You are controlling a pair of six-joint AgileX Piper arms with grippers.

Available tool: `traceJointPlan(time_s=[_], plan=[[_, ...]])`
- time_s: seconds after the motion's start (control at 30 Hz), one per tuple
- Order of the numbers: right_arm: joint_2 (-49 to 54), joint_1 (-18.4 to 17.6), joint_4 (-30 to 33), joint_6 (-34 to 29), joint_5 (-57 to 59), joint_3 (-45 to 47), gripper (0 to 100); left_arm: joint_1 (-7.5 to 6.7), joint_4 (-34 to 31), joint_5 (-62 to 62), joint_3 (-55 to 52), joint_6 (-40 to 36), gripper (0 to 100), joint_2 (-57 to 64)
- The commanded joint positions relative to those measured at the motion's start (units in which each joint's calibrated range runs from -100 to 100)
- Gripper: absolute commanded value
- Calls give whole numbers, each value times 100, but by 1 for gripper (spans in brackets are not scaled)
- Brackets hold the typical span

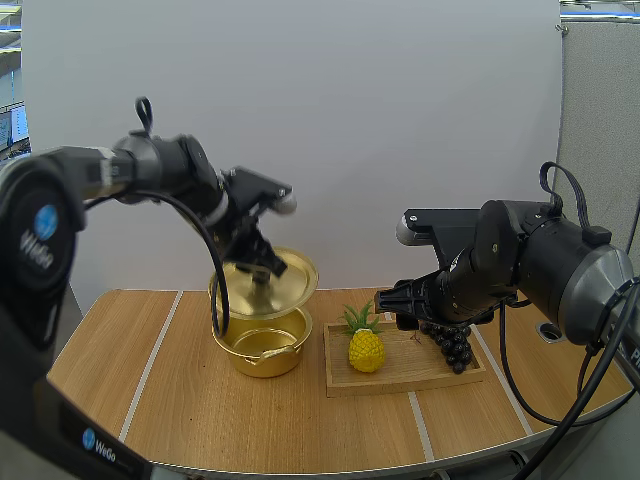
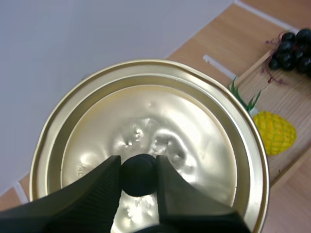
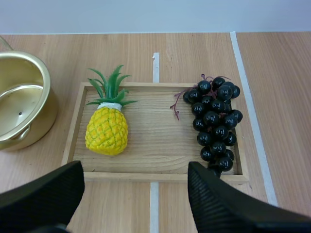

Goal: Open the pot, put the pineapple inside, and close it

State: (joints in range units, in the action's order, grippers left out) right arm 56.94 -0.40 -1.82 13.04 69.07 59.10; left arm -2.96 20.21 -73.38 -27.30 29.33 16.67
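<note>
Pale wooden table (image 1: 200,420) from high up: holds the lid (image 1: 290,272) aloft over the open pot (image 1: 262,350) with the left gripper (image 1: 262,262), hangs the right gripper (image 1: 385,298) beside the tray (image 1: 400,382), so opening done! Through the left wrist, pinches the lid's black knob (image 2: 138,174) between both fingers (image 2: 97,189). Through the right wrist, spreads wide above the pineapple (image 3: 107,130) on the tray next to the grapes (image 3: 216,121), nothing grasped, so pick-up, drop-in and closing yet to come.

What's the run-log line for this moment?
left gripper: shut on lid, lifted | pot: open | pineapple: on tray | right gripper: open near tray
</note>
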Motion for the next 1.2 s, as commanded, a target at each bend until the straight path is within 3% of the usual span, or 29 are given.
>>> traceJointPlan(time_s=[0.0,0.17,0.47,0.63,1.0,1.17], plan=[[21,15,-11,0,-43,-57,100,-23,7,-294,696,-235,0,702],[21,15,-11,0,-43,-57,100,-23,-49,-294,1590,-451,0,1280],[21,15,-11,0,-198,-57,100,-23,-1038,-294,3229,-1152,0,1536],[21,15,-398,0,-240,-57,100,-23,-1332,-311,3870,-1322,0,1546],[-261,15,-1489,865,-427,-166,100,-23,-1357,324,3990,-1322,0,1757],[-928,15,-1576,864,-372,-558,100,-23,-1357,324,3990,-1322,0,1757]])
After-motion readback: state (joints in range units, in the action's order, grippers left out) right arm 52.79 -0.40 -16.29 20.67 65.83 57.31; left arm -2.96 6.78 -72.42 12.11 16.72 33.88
